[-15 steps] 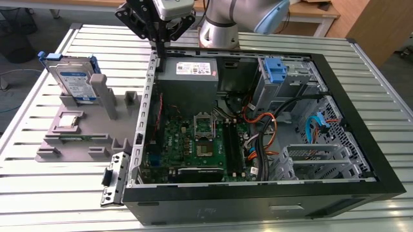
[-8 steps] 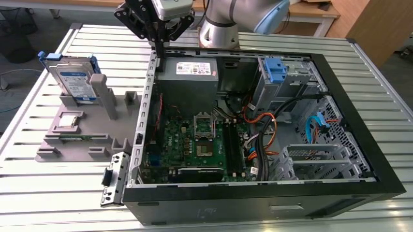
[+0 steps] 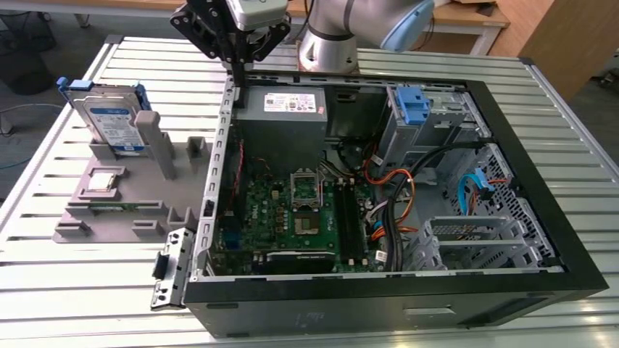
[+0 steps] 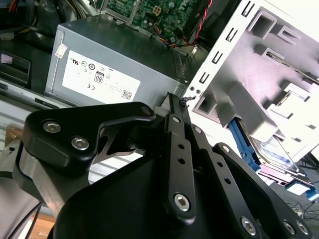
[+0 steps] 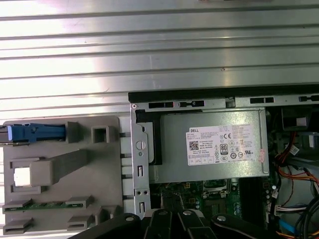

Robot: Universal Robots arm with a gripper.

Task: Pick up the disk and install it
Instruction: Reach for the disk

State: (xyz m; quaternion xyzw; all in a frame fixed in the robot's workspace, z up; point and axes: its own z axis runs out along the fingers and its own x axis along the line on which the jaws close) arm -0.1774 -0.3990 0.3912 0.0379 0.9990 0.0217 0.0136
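Fingers: the gripper (image 3: pixel 232 58) has them pinched together, and there's nothing between them.
Gripper: it hovers high over the far corner of the open computer case (image 3: pixel 541 181), on the exterior view's left, just above the power supply (image 3: pixel 295 116).
Disk: the disk (image 3: pixel 109 122) stands on edge at the far end of the grey holder (image 3: pixel 116 210), untouched and well apart from the gripper.
Holder: it sits on the slatted desk (image 3: pixel 77 290), just beside the case on the exterior view's left.
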